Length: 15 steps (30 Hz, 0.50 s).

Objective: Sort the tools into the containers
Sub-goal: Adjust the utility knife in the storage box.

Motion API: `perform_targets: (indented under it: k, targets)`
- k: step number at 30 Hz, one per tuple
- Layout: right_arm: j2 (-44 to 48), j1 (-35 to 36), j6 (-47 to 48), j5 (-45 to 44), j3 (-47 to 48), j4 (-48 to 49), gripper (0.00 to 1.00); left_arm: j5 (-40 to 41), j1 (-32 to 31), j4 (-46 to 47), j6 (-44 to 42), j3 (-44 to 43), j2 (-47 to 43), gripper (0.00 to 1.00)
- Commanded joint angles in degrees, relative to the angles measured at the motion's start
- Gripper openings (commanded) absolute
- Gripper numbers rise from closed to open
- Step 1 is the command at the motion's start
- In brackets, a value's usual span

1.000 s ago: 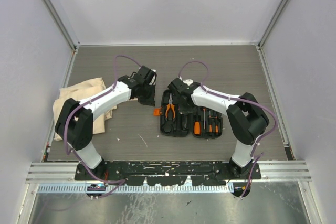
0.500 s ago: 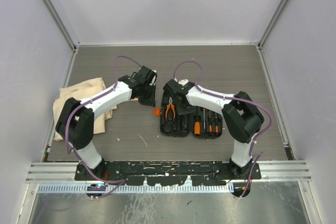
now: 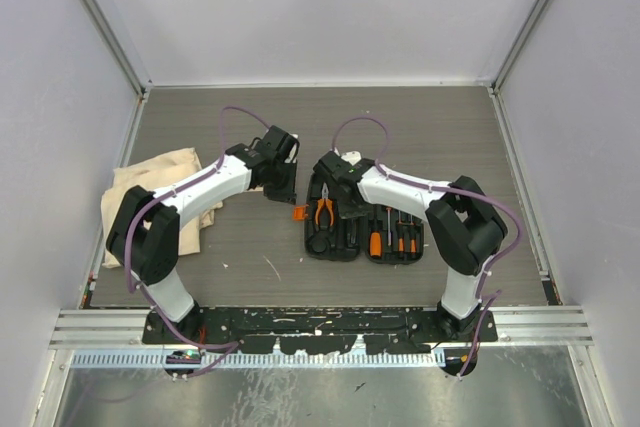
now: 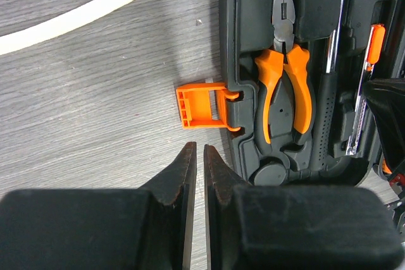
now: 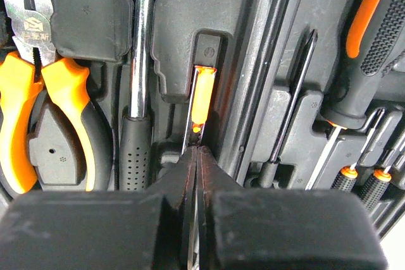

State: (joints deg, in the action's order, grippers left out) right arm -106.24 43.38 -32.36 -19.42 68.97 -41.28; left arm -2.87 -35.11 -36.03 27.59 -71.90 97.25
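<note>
Right hand (image 5: 195, 153) clenched on thin orange-tipped utility knife, at a middle slot of tool case (image 4: 231, 42). Left hand (image 4: 196, 151) nearly clenched, empty, over bench (image 4: 95, 93) beside orange latch (image 4: 201, 105). Case holds pliers (image 4: 297, 86), hammer (image 5: 140, 61), screwdrivers (image 5: 386, 30). Beige cloth bag (image 3: 150, 182) at the left.

One case (image 4: 237, 42), one bag (image 3: 150, 177), one pliers (image 4: 283, 61)

Left arm (image 3: 205, 192) and right arm (image 3: 400, 187) wear white shells, black joints, purple cables (image 3: 238, 107), black jaws.

Bright, even overhead light, soft shadows on the grey wood-grain table (image 3: 420, 127). The 2 wrist views blur the near black gripper fingers (image 4: 179, 178); the thin orange-tipped utility knife glows.
</note>
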Motion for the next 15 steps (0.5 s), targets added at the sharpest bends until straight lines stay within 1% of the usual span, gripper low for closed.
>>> perform_targets:
  k: [1, 11, 15]
  targets:
    - [-16.34, 0.35, -4.07, 16.77, -13.72, 13.91, 0.04, -0.89, 0.4, 0.5, -0.04, -2.0, -0.1, 0.1]
    - [-19.6, 0.39, -4.88, 17.48, -18.05, 17.28, 0.04, -1.12, 0.4, 0.76, 0.09, -1.87, 0.03, 0.1]
    - [-17.27, 0.39, -5.17, 16.55, -18.32, 16.36, 0.04, -1.16, 0.4, 0.61, 0.09, -2.05, -0.01, 0.1]
